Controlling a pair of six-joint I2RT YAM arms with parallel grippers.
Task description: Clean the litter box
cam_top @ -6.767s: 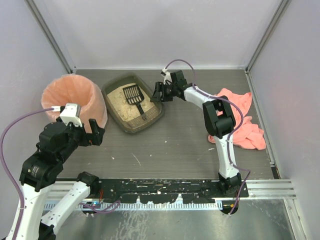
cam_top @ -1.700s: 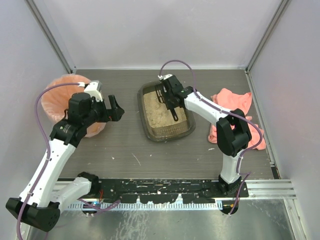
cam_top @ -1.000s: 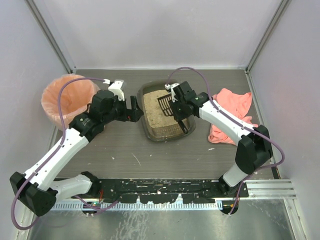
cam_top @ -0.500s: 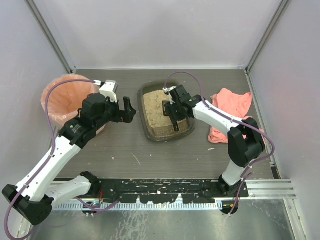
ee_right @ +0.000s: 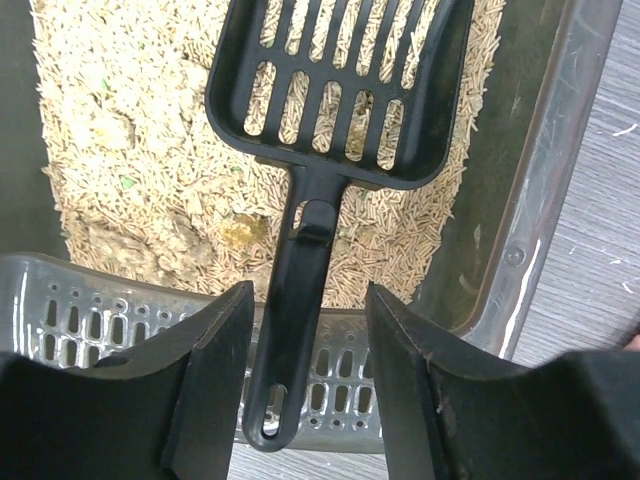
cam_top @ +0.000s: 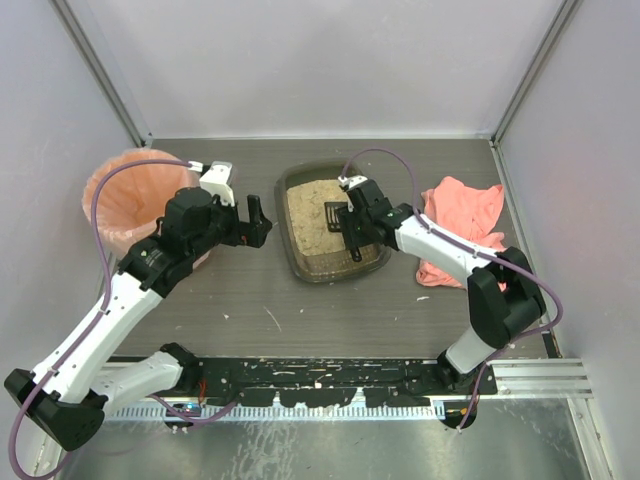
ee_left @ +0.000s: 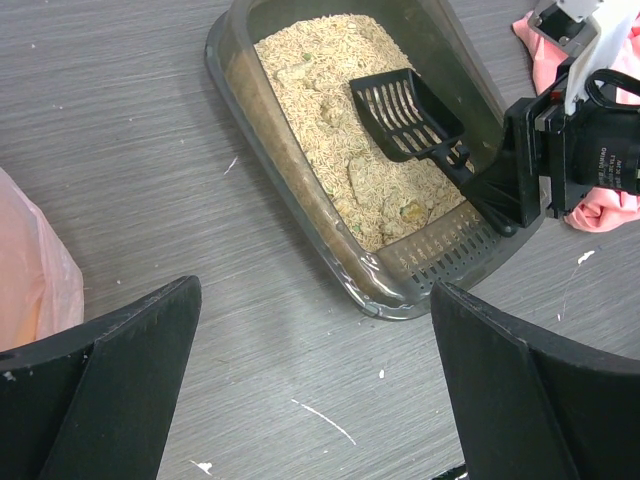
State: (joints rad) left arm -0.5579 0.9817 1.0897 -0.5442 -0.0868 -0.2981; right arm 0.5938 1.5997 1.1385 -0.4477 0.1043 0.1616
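The litter box (cam_top: 284, 205), a dark olive tray of beige pellets, sits at the table's middle back. A black slotted scoop (cam_top: 337, 214) lies in it, head on the litter (ee_right: 130, 180) and handle (ee_right: 296, 330) over the perforated near end. My right gripper (cam_top: 353, 236) hovers over that end, open; its fingers flank the handle with a gap on both sides (ee_right: 305, 370). My left gripper (cam_top: 262, 222) is wide open and empty, left of the box above bare table (ee_left: 315, 390). The box rim (ee_left: 400, 292) and scoop (ee_left: 405, 112) show in the left wrist view.
A round bin (cam_top: 118, 192) lined with a peach-pink bag stands at the far left, beside my left arm. A pink cloth (cam_top: 468, 232) lies crumpled right of the box. White flecks dot the grey tabletop. Walls close in on three sides.
My right gripper is closing around the scoop's handle. My left gripper moved rightward toward the box and stayed fully open.
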